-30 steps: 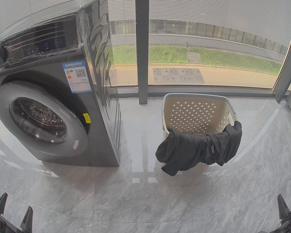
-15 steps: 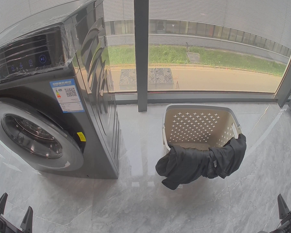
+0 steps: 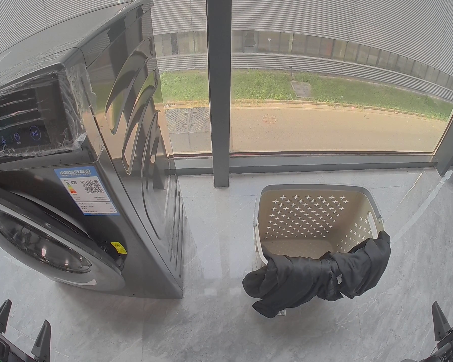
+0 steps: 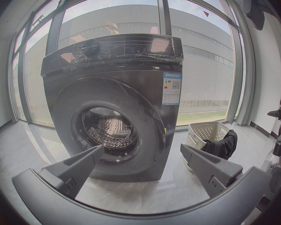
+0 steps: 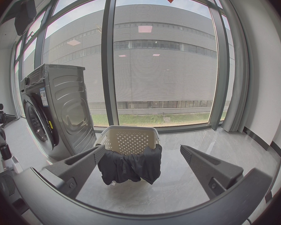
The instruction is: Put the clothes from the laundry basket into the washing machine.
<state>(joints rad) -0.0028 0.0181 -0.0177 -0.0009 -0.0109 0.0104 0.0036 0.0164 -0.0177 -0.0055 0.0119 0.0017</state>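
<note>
Floor (image 3: pixel 211 328): glossy pale marble
Clothes (image 3: pixel 307 280): slung over laundry basket (image 3: pixel 312 188) rim, easy grab
Left gripper (image 4: pixel 140 147), right gripper (image 5: pixel 141 147): wide open, empty

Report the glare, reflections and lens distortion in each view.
Head view: daylight pours through the window; the glossy floor mirrors that brightness, and the plastic film on the washing machine glints. Left wrist view: strong fisheye bends the window frames, with dark corners. Right wrist view: same bending; ceiling lights reflect in the glass.
</note>
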